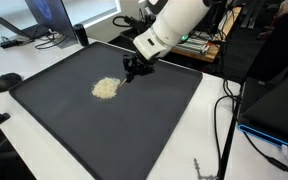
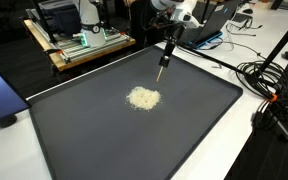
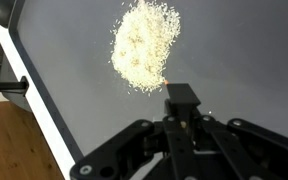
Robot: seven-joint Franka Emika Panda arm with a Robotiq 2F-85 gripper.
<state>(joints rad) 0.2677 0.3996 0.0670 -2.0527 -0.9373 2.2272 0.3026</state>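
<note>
A small heap of pale grains [image 1: 105, 88] [image 2: 143, 98] [image 3: 146, 45] lies near the middle of a big dark tray-like mat [image 1: 134, 130] [image 2: 134, 140] [image 3: 254, 60]. My gripper [image 1: 134, 68] [image 2: 171, 38] [image 3: 181, 115] hovers just beside the heap, toward the mat's far edge. Its jaws are shut on a thin pale tool [image 2: 165, 55] [image 3: 181, 97] that points down at the mat. The tool's tip hovers a little short of the heap; it does not touch the grains.
The mat rests on a white table [image 1: 209, 150] [image 2: 269, 150]. Cables [image 2: 269, 95] trail beside one mat edge, and a wooden rack with electronics [image 2: 84, 40] stands behind. A laptop [image 1: 44, 20] and a black round object [image 1: 6, 81] sit off a corner.
</note>
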